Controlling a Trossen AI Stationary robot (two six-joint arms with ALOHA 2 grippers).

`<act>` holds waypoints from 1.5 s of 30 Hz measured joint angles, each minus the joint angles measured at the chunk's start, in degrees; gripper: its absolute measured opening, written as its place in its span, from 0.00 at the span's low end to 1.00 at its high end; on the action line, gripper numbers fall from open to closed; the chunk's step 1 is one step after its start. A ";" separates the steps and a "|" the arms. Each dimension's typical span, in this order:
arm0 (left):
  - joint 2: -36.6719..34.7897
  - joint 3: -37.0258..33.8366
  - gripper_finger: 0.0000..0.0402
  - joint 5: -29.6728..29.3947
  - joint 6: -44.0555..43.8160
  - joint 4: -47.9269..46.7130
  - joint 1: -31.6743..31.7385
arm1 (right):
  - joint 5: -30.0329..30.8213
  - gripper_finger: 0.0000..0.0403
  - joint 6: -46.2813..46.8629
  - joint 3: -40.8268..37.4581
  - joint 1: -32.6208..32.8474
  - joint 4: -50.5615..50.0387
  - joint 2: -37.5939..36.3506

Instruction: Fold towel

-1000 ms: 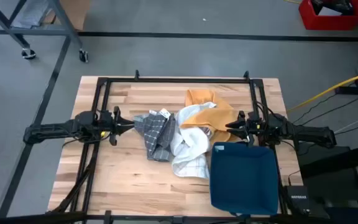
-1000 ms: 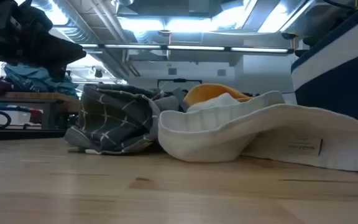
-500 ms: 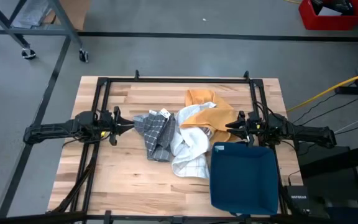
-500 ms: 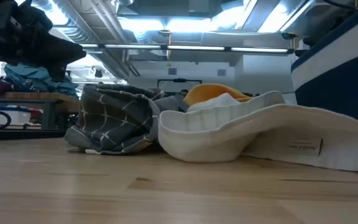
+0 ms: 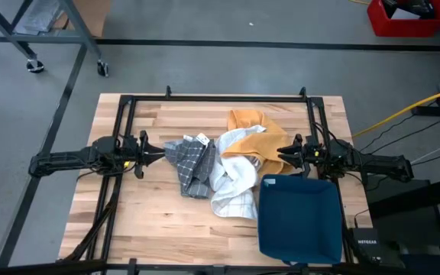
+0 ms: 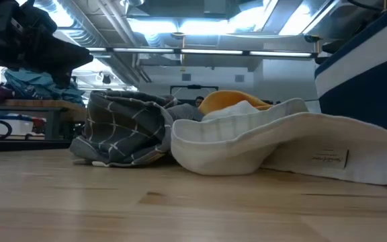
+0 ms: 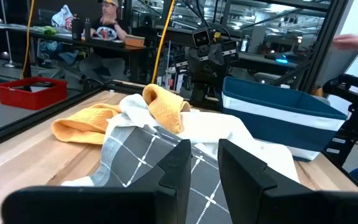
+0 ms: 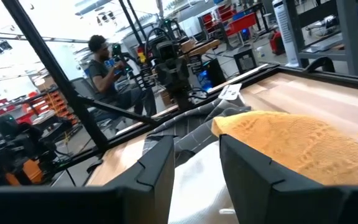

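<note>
Three crumpled towels lie heaped at the table's middle. They are a grey checked towel (image 5: 192,164) on the left, a white towel (image 5: 231,187) in the middle and toward the near edge, and an orange towel (image 5: 250,134) at the far right. My left gripper (image 5: 161,155) hovers level just left of the grey towel (image 7: 135,162), open, with nothing between its fingers. My right gripper (image 5: 281,155) stands level at the orange towel's (image 8: 291,137) right edge, open and holding nothing.
A dark blue bin (image 5: 300,218) stands at the table's near right corner, close beside my right arm. Bare wood (image 5: 143,221) lies at the near left and along the far edge. A person sits at a desk in the room beyond the table.
</note>
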 joint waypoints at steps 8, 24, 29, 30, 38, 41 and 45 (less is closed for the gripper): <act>0.01 0.00 0.18 0.00 0.00 0.00 0.01 | -0.09 0.33 0.01 0.00 0.01 0.00 0.01; 0.01 -0.01 0.18 0.00 0.00 0.00 0.01 | -0.15 0.33 0.01 0.01 0.02 0.00 0.00; 0.00 0.00 0.18 0.00 0.00 0.00 0.00 | -0.10 0.33 0.01 0.00 0.00 0.00 0.01; 0.00 0.01 0.18 0.00 0.00 0.00 0.01 | -0.10 0.33 0.01 0.01 0.00 0.00 0.00; 0.00 0.00 0.18 0.00 0.24 0.00 -0.01 | -0.07 0.33 0.01 0.00 0.00 0.01 0.00; 0.02 0.01 0.18 0.00 0.09 0.00 -0.01 | -0.05 0.33 0.02 0.00 0.00 0.04 0.01; 0.01 -0.01 0.18 0.01 -0.21 0.00 -0.01 | 2.38 0.33 0.03 -0.01 0.00 0.37 0.02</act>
